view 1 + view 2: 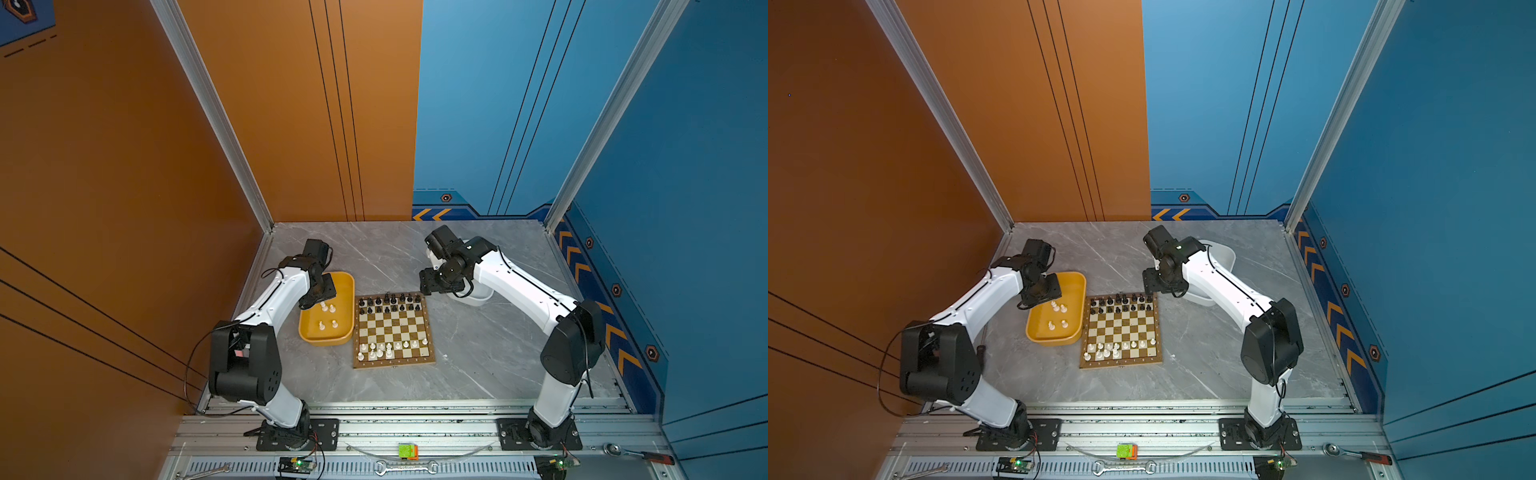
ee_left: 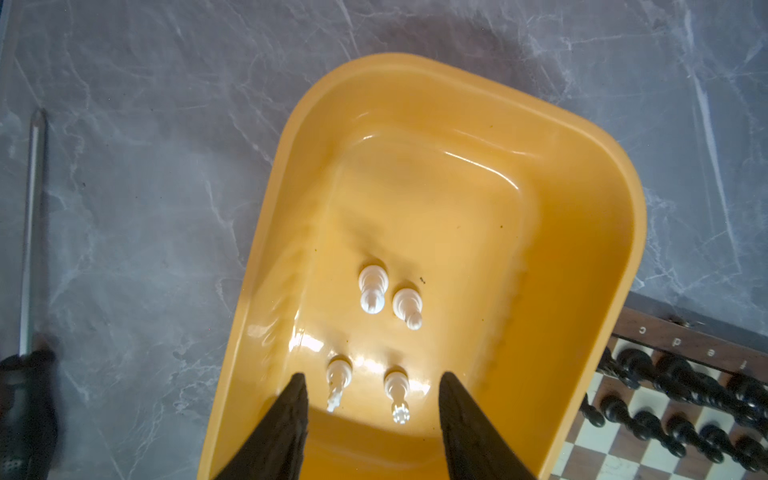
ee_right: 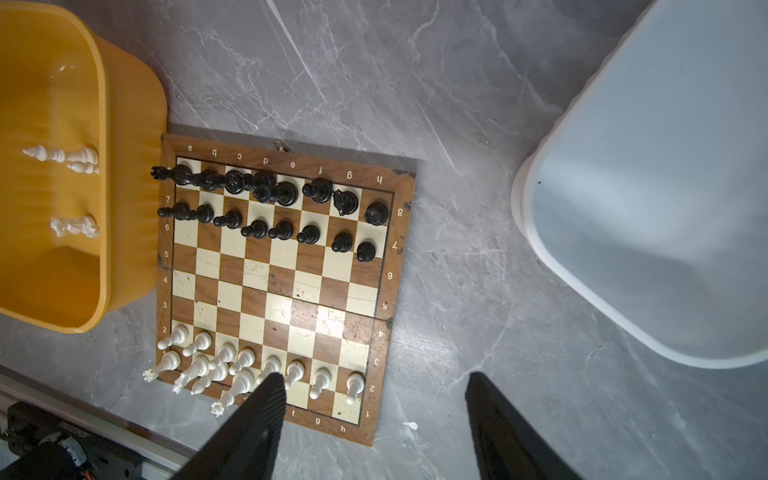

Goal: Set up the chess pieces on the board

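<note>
Four white chess pieces (image 2: pixel 372 289) upright, long axes vertical, inside yellow tub (image 2: pixel 457 70) just beside the board (image 1: pixel 392 332). Above tub: left gripper (image 2: pixel 372 375), wrist bent downward, jaws apart, grasping nothing. Beyond the board's far corner, near white tub (image 3: pixel 665 187): right gripper (image 3: pixel 374 374), spread wide, empty.

Four white pieces (image 1: pixel 1064 323) stand in the yellow tub (image 1: pixel 1053 341) beside the board (image 1: pixel 1121 365).
</note>
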Available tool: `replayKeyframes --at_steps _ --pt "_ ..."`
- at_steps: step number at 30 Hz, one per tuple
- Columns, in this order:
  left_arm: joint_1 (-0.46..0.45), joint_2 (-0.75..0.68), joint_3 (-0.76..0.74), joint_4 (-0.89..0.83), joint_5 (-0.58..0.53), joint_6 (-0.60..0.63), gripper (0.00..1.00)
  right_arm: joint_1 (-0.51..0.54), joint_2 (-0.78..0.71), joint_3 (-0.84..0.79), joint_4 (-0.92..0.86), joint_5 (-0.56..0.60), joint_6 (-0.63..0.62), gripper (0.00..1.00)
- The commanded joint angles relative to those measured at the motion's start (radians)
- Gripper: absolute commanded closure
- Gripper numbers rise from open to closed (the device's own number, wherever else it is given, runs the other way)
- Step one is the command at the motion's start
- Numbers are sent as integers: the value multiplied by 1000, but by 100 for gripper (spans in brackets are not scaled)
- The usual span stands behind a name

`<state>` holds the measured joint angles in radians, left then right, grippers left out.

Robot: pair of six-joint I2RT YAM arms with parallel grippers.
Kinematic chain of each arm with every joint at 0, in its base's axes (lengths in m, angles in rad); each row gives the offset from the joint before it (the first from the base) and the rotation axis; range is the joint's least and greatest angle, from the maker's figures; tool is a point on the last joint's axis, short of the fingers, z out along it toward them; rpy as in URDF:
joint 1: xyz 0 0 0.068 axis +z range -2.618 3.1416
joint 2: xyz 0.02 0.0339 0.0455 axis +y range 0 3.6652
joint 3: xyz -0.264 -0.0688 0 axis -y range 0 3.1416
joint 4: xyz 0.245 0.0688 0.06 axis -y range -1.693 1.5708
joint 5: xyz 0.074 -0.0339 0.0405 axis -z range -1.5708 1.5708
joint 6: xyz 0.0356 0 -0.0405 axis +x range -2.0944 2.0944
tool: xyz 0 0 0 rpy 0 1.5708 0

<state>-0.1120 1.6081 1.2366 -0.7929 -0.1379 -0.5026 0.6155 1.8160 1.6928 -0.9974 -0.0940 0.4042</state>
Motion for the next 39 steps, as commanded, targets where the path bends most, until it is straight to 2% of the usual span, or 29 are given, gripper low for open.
replayKeyframes --at_steps 1,2,3,4,19,29,39 --pt "5 38 43 -30 -17 4 50 -16 0 16 -49 -35 -37 12" --pt "8 45 45 -29 -19 10 50 -14 -3 16 -46 -34 -35 11" --pt "12 53 46 -30 -16 16 51 -12 -2 20 -44 -36 -29 1" --pt "19 57 48 -32 -7 21 51 -10 -1 26 -44 -43 -21 0" --pt "68 141 54 -31 60 84 57 71 59 98 -32 0 38 0" --pt "69 171 52 -17 60 95 62 73 70 97 -30 13 38 0" --pt "69 206 64 1 65 83 63 63 74 97 -39 2 17 0"
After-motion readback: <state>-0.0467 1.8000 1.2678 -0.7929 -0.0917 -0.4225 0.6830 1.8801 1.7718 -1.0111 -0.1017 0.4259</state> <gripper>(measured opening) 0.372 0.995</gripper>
